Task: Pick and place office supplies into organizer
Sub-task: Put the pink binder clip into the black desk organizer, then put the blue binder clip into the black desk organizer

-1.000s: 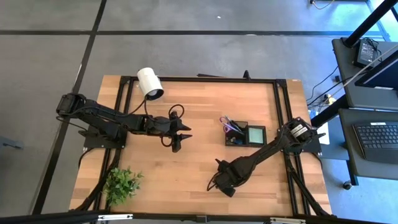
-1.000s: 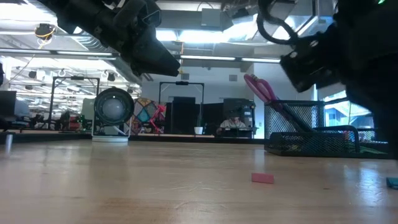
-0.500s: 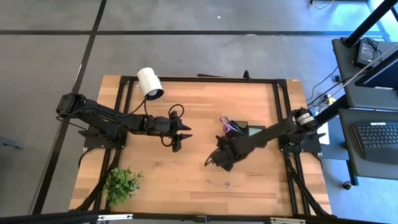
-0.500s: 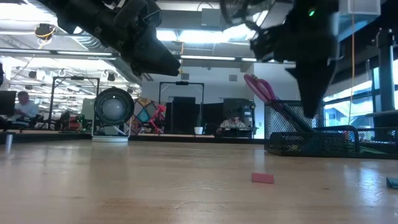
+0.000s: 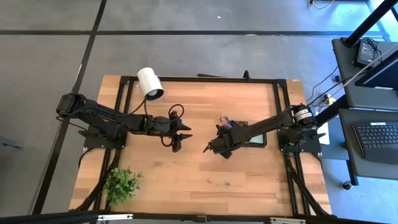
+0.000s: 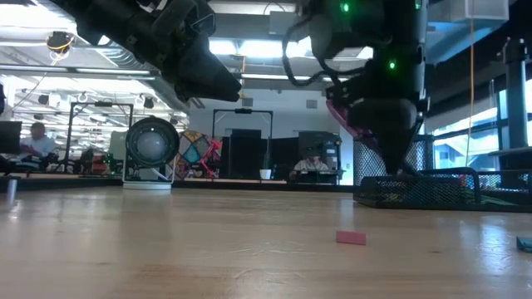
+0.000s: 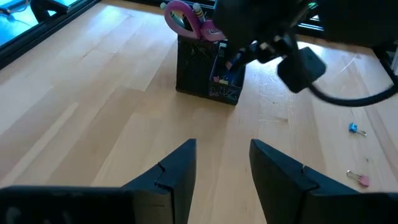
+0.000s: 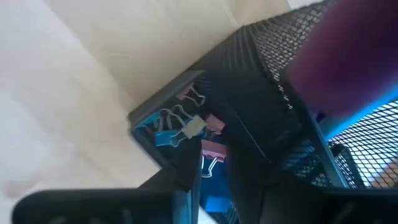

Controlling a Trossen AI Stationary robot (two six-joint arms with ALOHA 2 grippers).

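The black mesh organizer (image 5: 256, 138) (image 6: 416, 189) (image 7: 208, 71) stands right of the table's middle, with purple-handled scissors (image 5: 225, 121) (image 7: 183, 15) upright in its taller part. Its low corner compartment (image 8: 177, 124) holds several small clips. My right gripper (image 5: 210, 148) (image 6: 391, 154) (image 8: 211, 177) hangs above the organizer's left end, fingers pointing down and nearly together, with a pink clip (image 8: 211, 149) at their tips. My left gripper (image 5: 180, 138) (image 7: 221, 165) hovers open and holding nothing left of the organizer. My right gripper has a small pink clip with wire handles (image 8: 209, 160) between its two fingertips, coming from above and pointing down. The clip is clear of the table, just over the organizer's corner compartment. Which part of the clip the fingers pinch, I cannot tell.
A white cylinder (image 5: 149, 82) lies at the far left, and a small green plant (image 5: 122, 183) stands at the near left corner. Loose clips lie on the wood near the front: a pink one (image 6: 351, 237) (image 7: 360, 180) and a blue one (image 6: 524, 242) (image 7: 352, 127).
My right gripper has risen from low over the table near its front edge and travelled toward the far edge, ending above the organizer's left end. The left arm has kept still.
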